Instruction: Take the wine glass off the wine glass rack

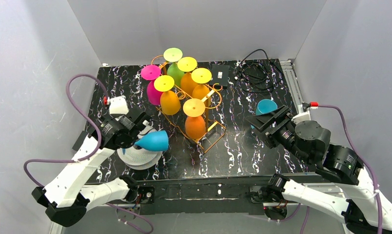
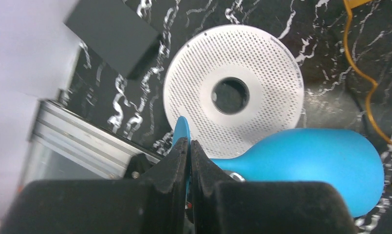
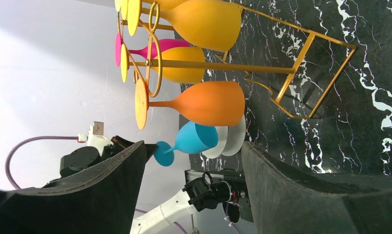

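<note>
I have the blue wine glass (image 2: 320, 165) pinched in the left tool (image 2: 189, 144), off the rack (image 3: 233, 68) at two o'clock; right tool (image 1: 264, 122) spread; set-down remains.

Black, white-veined marble surface (image 1: 242, 156) and what it carries

The orange-gold wine glass rack (image 1: 214, 140) stands on its rectangular wire base near the middle. A round white perforated spool (image 2: 262, 63) lies flat near the front left, and a flat black block (image 2: 111, 34) sits at the left edge beside it. At the back, a small black box (image 1: 220, 74) rests just beside a loose coil of black cable (image 1: 254, 70). A teal cup (image 1: 266, 106) stands on the right, partly hidden.
</note>
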{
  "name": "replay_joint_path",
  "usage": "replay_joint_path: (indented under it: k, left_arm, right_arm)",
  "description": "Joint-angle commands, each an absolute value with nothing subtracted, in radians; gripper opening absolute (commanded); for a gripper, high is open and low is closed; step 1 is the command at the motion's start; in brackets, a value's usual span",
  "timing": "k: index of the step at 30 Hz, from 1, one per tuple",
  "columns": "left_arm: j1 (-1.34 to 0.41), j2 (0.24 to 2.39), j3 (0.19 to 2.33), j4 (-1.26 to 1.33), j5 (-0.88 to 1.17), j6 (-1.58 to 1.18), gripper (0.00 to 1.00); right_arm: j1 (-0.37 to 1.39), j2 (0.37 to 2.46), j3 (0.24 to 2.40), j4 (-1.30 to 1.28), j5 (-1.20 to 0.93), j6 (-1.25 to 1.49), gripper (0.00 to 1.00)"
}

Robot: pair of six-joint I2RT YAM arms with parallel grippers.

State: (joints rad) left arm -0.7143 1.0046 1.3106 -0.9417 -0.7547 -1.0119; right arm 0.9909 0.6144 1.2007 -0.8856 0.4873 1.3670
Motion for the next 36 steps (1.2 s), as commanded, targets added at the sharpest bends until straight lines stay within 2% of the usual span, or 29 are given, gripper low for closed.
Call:
replay_joint_path:
  k: [1, 4, 7, 9, 18, 27, 32, 36]
  left_arm:
    - [-0.709, 1.039, 1.374, -0.961, -0.906, -0.634, 0.00]
    - [-0.709, 1.026, 1.387, -0.824, -0.875, -0.420, 0.00]
    - [-0.710, 0.966, 1.338, -0.584, -0.750, -0.196, 0.00]
    - [-0.710, 0.941, 1.332, -0.513, -0.682, -0.098, 0.00]
    - [-0.714, 0.920, 1.411, -0.452, -0.363, 0.247, 0.00]
    - [-0.715, 0.924, 1.491, -0.378, -0.097, 0.463, 0.00]
    - [-0.716, 0.869, 1.431, -0.313, 0.187, 0.676, 0.00]
    - [-0.715, 0.843, 1.396, -0.208, 0.246, 0.704, 0.00]
  right_arm:
    - [0.997, 0.636, 1.209, -0.832, 0.491, 1.379, 0.79]
    - [0.997, 0.644, 1.211, -0.829, 0.492, 1.377, 0.78]
    - [0.997, 0.649, 1.213, -0.825, 0.498, 1.377, 0.78]
    - [0.997, 0.653, 1.213, -0.821, 0.500, 1.378, 0.78]
    - [0.997, 0.674, 1.209, -0.807, 0.505, 1.384, 0.78]
    - [0.997, 0.674, 1.198, -0.802, 0.506, 1.399, 0.77]
    - [0.997, 0.671, 1.195, -0.801, 0.513, 1.406, 0.77]
    - [0.997, 0.674, 1.195, -0.799, 0.514, 1.407, 0.77]
